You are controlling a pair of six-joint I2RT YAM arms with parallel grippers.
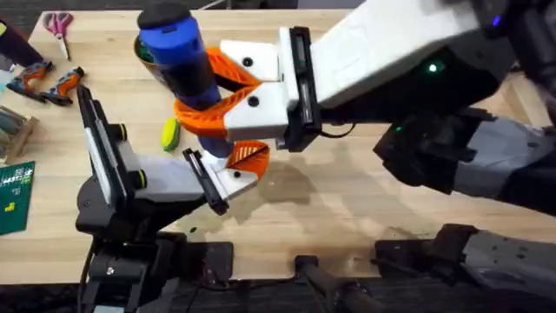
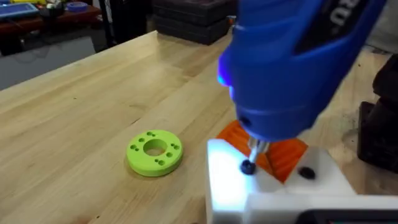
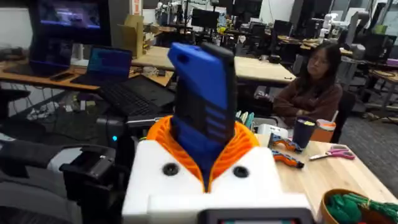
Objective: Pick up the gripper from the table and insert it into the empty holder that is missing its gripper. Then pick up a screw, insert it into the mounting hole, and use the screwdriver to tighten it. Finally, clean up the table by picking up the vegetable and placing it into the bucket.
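Observation:
My right gripper (image 1: 213,91) reaches in from the upper right and is shut on the blue screwdriver (image 1: 184,56), held upright between its orange pads (image 3: 249,146). The screwdriver's metal tip (image 2: 256,149) rests on a black screw (image 2: 247,167) in the white holder (image 2: 273,186) of my left gripper (image 1: 248,161), which is shut with nothing in it. The orange gripper piece (image 2: 283,155) sits in that holder. On the table left of the holder lies the yellow-green vegetable (image 1: 170,133). The bucket (image 3: 348,208) holds green toys, and the screwdriver mostly hides it in the overhead view.
A green ring with holes (image 2: 154,151) lies on the wood beside the holder. Orange-handled tools (image 1: 52,83) and pink scissors (image 1: 59,24) are at the table's far left, with a green board (image 1: 16,196) at the left edge.

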